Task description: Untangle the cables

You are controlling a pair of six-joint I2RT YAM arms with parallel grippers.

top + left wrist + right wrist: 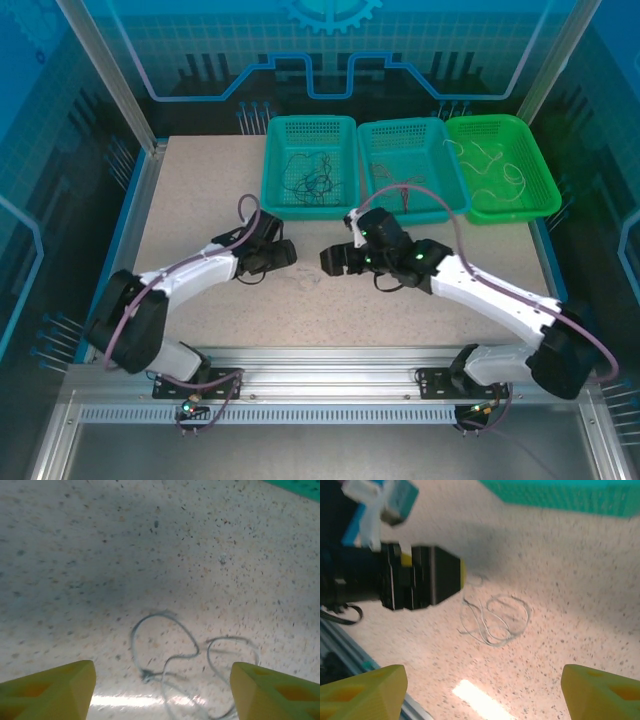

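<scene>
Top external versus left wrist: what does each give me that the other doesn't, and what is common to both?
Top external gives the layout: a left teal basket, a middle teal basket and a green basket along the far edge, thin cables lying in each, and the left gripper and right gripper facing each other at mid-table.
Left wrist gives the detail: a thin pale cable lying in loose, crossing loops between the open yellow fingertips.
Shared: the speckled table and a bit of teal basket.

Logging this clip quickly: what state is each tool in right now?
Left tool: open, holding nothing; the pale cable lies loose on the table.
Right tool: open, holding nothing.
</scene>
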